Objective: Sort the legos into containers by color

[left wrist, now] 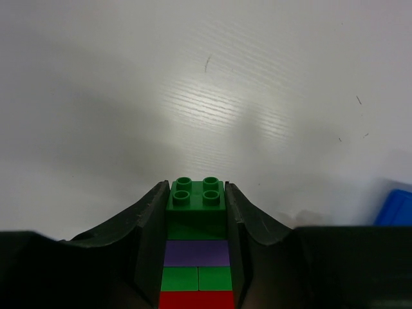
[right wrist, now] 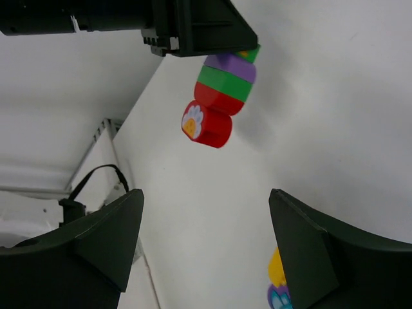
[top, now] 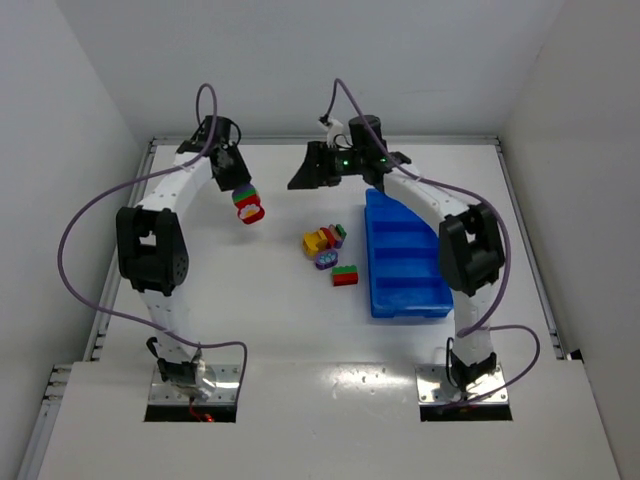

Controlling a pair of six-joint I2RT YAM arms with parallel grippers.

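Top view, near centre of the table (top: 250,330): a red-and-green brick (top: 344,276) lies just left of the blue tray (top: 405,265). The tray sits right of centre with its long side running near to far, and ribs cross it into sections. Its near end is beside the right arm's elbow.

Just beyond the red-and-green brick is a purple brick (top: 326,260). Beyond that, a yellow brick (top: 316,241) and a pink-and-green brick (top: 337,234) sit close together, though I cannot tell if they touch. All four loose bricks lie on the table left of the tray, outside it.

Farther back and to the left, the left gripper (top: 243,192) is clamped on a stack of legos (top: 246,203). Left wrist view: the fingers (left wrist: 149,219) press both sides of the stack (left wrist: 196,215). From the tip back, its layers are green with the studs facing outward, purple, green, red. A corner of the tray (left wrist: 396,206) shows at the right edge.

Farthest, near the centre of the back edge, the right gripper (top: 305,170) points left towards the stack. Right wrist view: its jaws stand wide apart with nothing between them (right wrist: 203,225). The stack (right wrist: 222,80) hangs from the left gripper (right wrist: 193,26), and its red end piece (right wrist: 207,123) carries a white flower print. The stack appears clear of the table. The yellow brick (right wrist: 277,269) shows at the bottom edge.
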